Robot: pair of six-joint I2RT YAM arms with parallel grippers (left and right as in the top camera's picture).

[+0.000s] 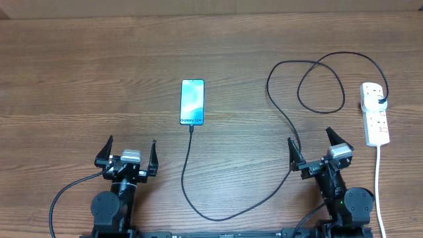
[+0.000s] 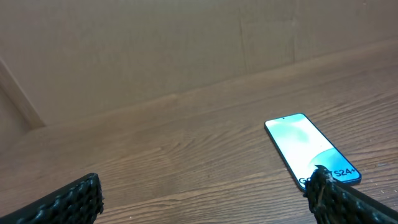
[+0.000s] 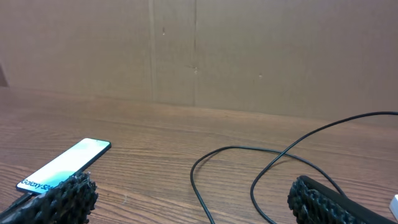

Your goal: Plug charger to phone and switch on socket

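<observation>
— Midway between the left and right edges of the surface lies the phone (image 1: 192,102), screen up, its "Galaxy" end toward the near edge. The tip (image 1: 191,129) of the charger (image 1: 183,165) sits right against that end.

— Plugged in, then?

— Cannot tell. It touches, but it is too small to say whether it is seated. I'd treat plugging as the step in hand until that is checked.

— And the jaws?

— Left jaws and right jaws are both spread wide and hold nothing. Both wait by the near edge, the left pair nearer the phone, the right pair toward the right edge.

— Next move?

— If the tip is loose, one pair should pinch it while the other steadies the phone, then push straight along the phone's length. If it is seated, the right jaws go to the socket (image 1: 375,116) at the right edge and press a switch.

— Which one?

— Too small to tell which serves the black plug (image 1: 382,101) at the socket's far end.

— Anything in the way?

— The charger runs just beside the right jaws' inner finger, then loops between phone and socket. A careless lift could snag it and tug the tip. The white cord (image 1: 379,185) trails from the socket to the near edge, close beside the right arm.
</observation>
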